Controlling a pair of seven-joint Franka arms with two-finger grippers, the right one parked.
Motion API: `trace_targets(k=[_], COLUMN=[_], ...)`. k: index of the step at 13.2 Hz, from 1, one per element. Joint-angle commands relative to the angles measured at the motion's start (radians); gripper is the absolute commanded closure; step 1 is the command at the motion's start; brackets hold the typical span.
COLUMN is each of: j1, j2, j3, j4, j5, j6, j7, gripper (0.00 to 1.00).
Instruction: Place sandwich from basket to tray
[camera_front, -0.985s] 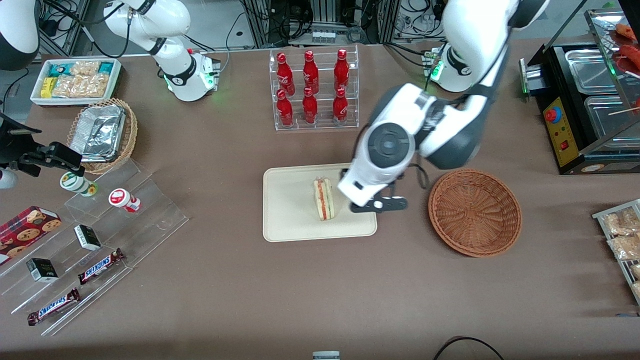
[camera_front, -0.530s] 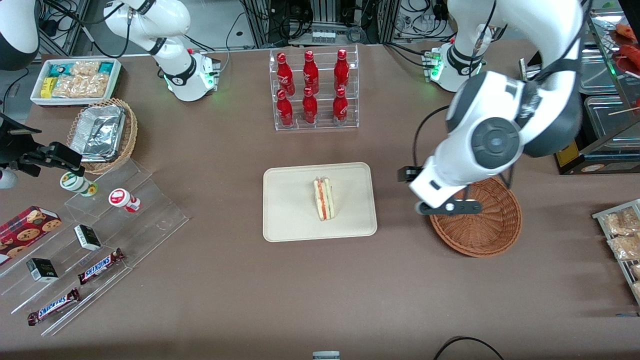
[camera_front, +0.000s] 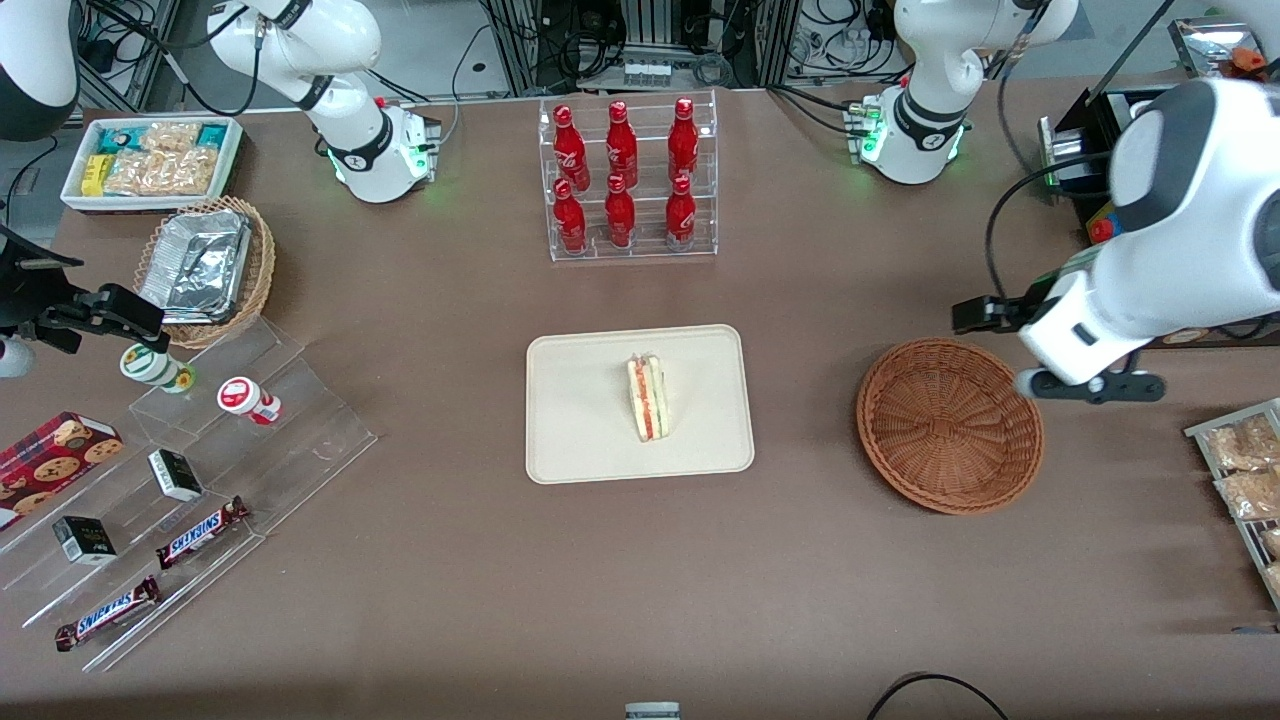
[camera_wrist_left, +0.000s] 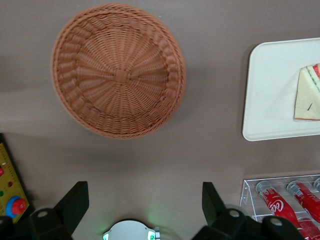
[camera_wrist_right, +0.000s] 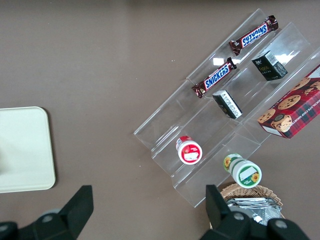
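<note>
Where the brown table (camera_front: 450, 600) runs toward the parked arm's end, a white snack box (camera_front: 150, 160) sits just beside a tan wicker bowl of foil containers (camera_front: 205, 265). Nearer the front camera than these is a clear stepped stand (camera_front: 290, 430) with Snickers bars (camera_front: 203, 530) and small boxes on it. Midway along the table, a clear rack of red bottles (camera_front: 625, 180) stands farther from the camera than the tray (camera_front: 580, 420). The sandwich (camera_front: 647, 398) rests on the tray near its middle, on edge, with its red and pale filling facing up. It touches nothing but the tray. Toward the working arm's end and well apart from the tray is the basket (camera_front: 950, 425), its woven bottom in full view. The gripper (camera_front: 1090, 386) hangs above the table just past the basket's rim, toward the working arm's end. In the left wrist view its fingers (camera_wrist_left: 75, 200) are spread wide with nothing between them, and they look down on the basket (camera_wrist_left: 119, 70), the tray (camera_wrist_left: 270, 90) and the sandwich (camera_wrist_left: 307, 95).
</note>
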Motion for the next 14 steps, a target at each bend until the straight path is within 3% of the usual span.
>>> trace_targets(k=[1, 4, 14], j1=[0.045, 0.119, 0.111], j2=[-0.049, -0.095, -0.19], j3=[-0.027, -0.07, -0.01], j4=[-0.031, -0.028, -0.011], j5=[-0.003, -0.002, 0.009], j6=[-0.041, -0.104, -0.195], j7=[0.012, 0.012, 0.001], gripper=[0.0, 0.0, 0.0])
